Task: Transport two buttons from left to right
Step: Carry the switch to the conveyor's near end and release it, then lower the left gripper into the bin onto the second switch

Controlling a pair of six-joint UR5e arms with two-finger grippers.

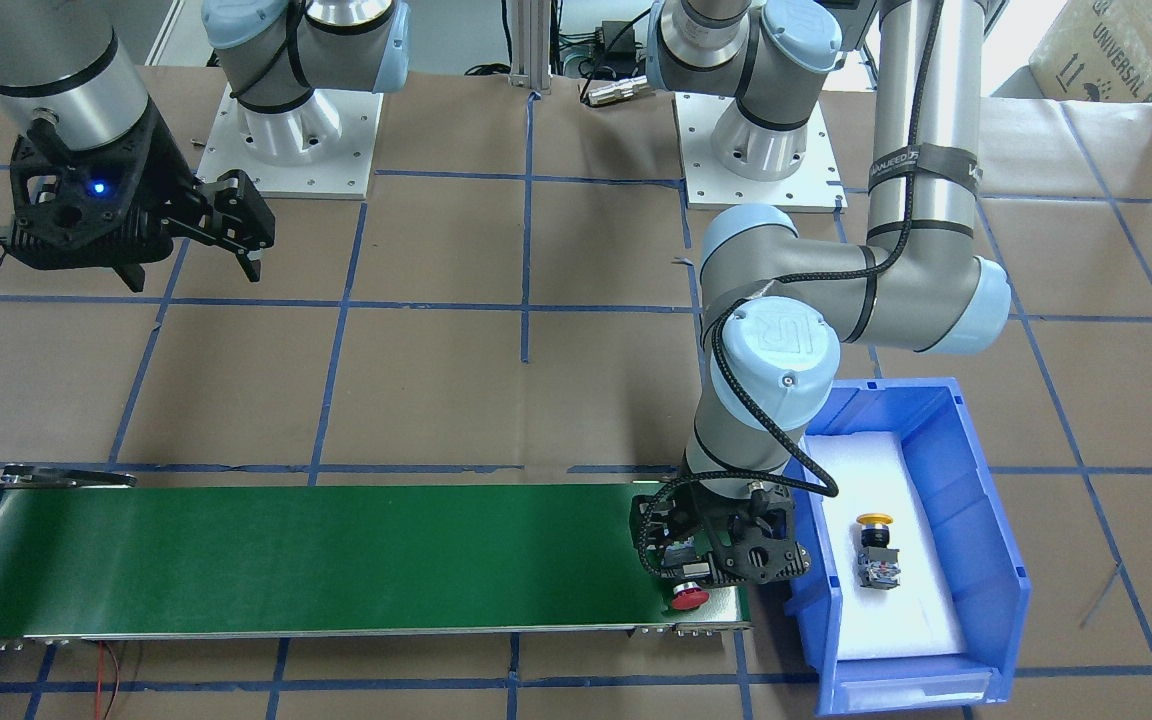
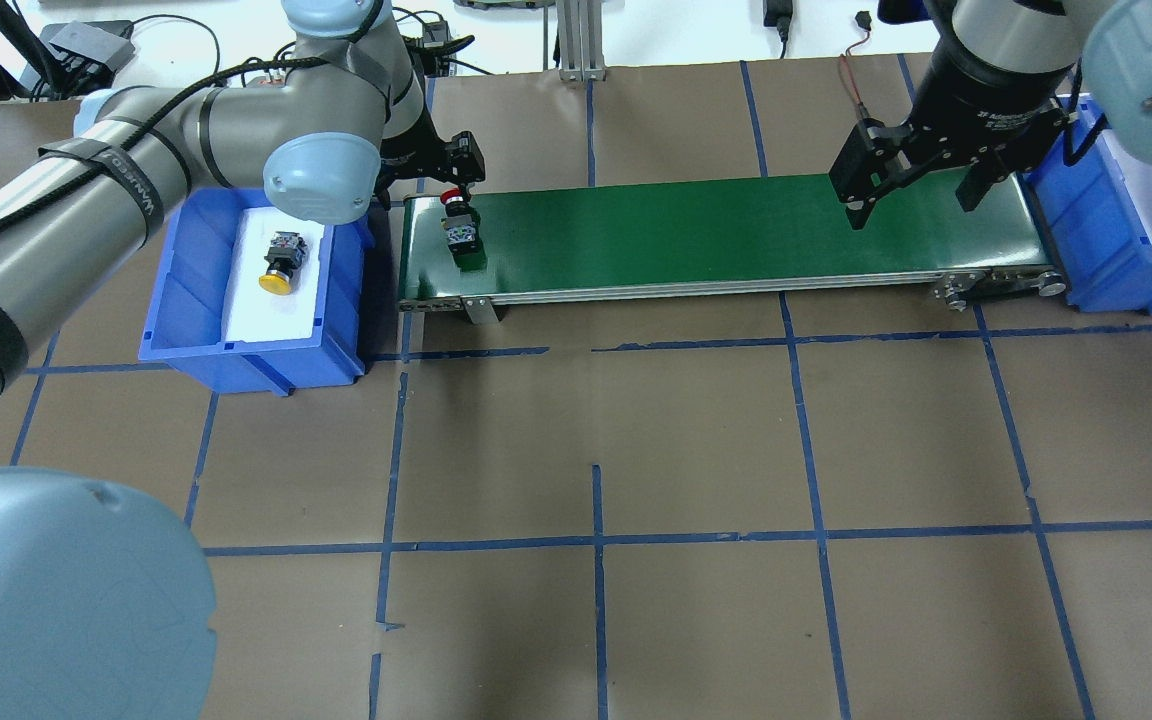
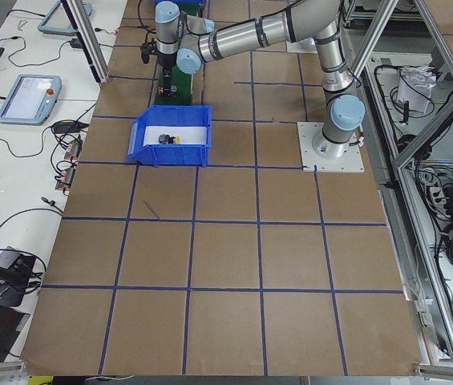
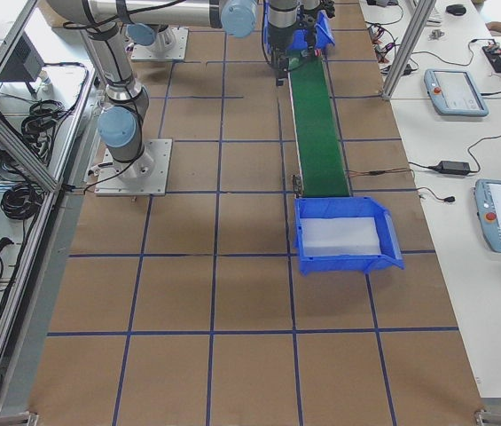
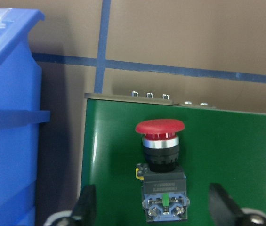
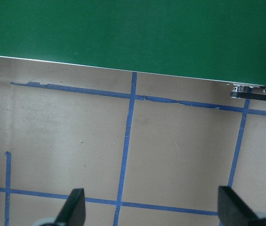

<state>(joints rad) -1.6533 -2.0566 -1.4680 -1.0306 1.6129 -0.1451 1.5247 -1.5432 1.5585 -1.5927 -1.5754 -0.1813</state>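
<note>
The red button (image 5: 162, 174) lies on the left end of the green conveyor belt (image 2: 716, 235), cap pointing away from the robot; it also shows in the overhead view (image 2: 459, 228) and the front view (image 1: 691, 597). My left gripper (image 5: 154, 209) is open and straddles it, with both fingers clear of its grey block. The yellow button (image 2: 281, 265) lies on white foam in the blue bin (image 2: 166, 300) at the left. My right gripper (image 2: 911, 205) is open and empty above the bare table on my side of the belt.
A second blue bin (image 2: 1136, 230) with white foam stands at the belt's right end. The table is brown paper with blue tape lines (image 2: 596, 540). The arm bases (image 1: 296, 140) stand behind the belt.
</note>
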